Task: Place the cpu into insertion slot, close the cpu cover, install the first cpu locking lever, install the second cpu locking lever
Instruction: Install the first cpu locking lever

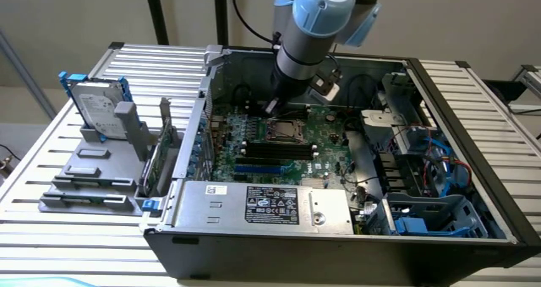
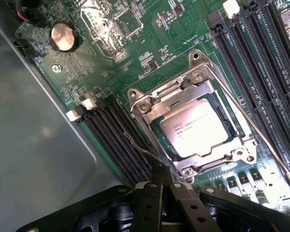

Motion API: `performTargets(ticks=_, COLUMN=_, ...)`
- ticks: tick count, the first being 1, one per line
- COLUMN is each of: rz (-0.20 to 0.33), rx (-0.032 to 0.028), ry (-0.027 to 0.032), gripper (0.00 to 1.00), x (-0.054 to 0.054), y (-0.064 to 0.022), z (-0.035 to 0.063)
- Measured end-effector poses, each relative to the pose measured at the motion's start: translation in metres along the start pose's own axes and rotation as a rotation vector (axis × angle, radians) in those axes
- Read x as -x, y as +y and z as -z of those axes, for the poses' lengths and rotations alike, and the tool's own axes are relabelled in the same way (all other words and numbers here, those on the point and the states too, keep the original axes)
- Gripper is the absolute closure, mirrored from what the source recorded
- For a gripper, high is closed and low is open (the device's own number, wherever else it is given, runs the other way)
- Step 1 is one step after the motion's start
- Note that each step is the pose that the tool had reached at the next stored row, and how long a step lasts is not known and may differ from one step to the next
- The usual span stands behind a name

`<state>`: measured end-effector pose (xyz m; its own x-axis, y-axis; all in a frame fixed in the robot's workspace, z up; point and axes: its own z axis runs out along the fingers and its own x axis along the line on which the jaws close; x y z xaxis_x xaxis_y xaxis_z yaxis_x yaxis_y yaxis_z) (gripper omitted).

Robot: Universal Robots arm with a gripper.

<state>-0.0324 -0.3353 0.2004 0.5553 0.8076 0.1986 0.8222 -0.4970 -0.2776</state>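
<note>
Silvery chip [image 2: 195, 129] seated in socket [image 2: 160, 139], metal cover [image 2: 174, 94] shut over it. Pincer [image 2: 159, 180] closed, empty, tips just at thin wire lever [image 2: 141, 149], eleven o'clock of socket in exterior view. Lever-locking step, seemingly, calling for a steady, sliding press.

UR arm [image 1: 298, 49] comes in from above, last link tilted down toward the exterior view's left. Blue-grey joint [image 1: 325, 5] sits at the top, black gripper [image 1: 272, 105] at the low end, tip pointing nearly straight down. In the wrist view the fingers [image 2: 150, 198] are closed — both tips pressed together into one narrow point.
</note>
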Motion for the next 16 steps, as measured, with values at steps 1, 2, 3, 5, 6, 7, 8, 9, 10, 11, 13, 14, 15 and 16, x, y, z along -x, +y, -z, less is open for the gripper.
performTargets(ticks=1, rz=0.000, rx=-0.0002, ry=0.0000, gripper=0.89, x=-0.0005, y=0.0009, z=-0.0001)
performTargets(ticks=2, rz=0.000, rx=-0.0003, ry=0.0000, gripper=0.89, x=-0.0010, y=0.0018, z=-0.0002)
performTargets(ticks=3, rz=0.000, rx=-0.0004, ry=-0.0001, gripper=0.89, x=-0.0015, y=0.0026, z=-0.0003)
performTargets(ticks=5, rz=0.000, rx=-0.0005, ry=-0.0002, gripper=0.89, x=-0.0022, y=0.0040, z=-0.0005)
performTargets(ticks=6, rz=0.000, rx=-0.0006, ry=-0.0002, gripper=0.89, x=-0.0026, y=0.0047, z=-0.0006)
performTargets(ticks=7, rz=0.000, rx=-0.0008, ry=-0.0003, gripper=0.89, x=-0.0031, y=0.0054, z=-0.0007)
performTargets(ticks=8, rz=0.000, rx=-0.0010, ry=-0.0006, gripper=0.89, x=-0.0035, y=0.0062, z=-0.0007)
performTargets(ticks=9, rz=-0.001, rx=-0.0013, ry=-0.0008, gripper=0.89, x=-0.0041, y=0.0071, z=-0.0007)
performTargets(ticks=10, rz=-0.001, rx=-0.0015, ry=-0.0009, gripper=0.89, x=-0.0045, y=0.0079, z=-0.0007)
performTargets(ticks=11, rz=-0.001, rx=-0.0019, ry=-0.0012, gripper=0.89, x=-0.0050, y=0.0086, z=-0.0007)
performTargets(ticks=13, rz=-0.001, rx=-0.0026, ry=-0.0018, gripper=0.89, x=-0.0058, y=0.0098, z=-0.0006)
performTargets(ticks=14, rz=-0.001, rx=-0.0029, ry=-0.0021, gripper=0.89, x=-0.0061, y=0.0103, z=-0.0006)
performTargets(ticks=15, rz=-0.001, rx=-0.0031, ry=-0.0025, gripper=0.89, x=-0.0063, y=0.0106, z=-0.0006)
performTargets(ticks=16, rz=-0.002, rx=-0.0032, ry=-0.0029, gripper=0.89, x=-0.0065, y=0.0108, z=-0.0006)
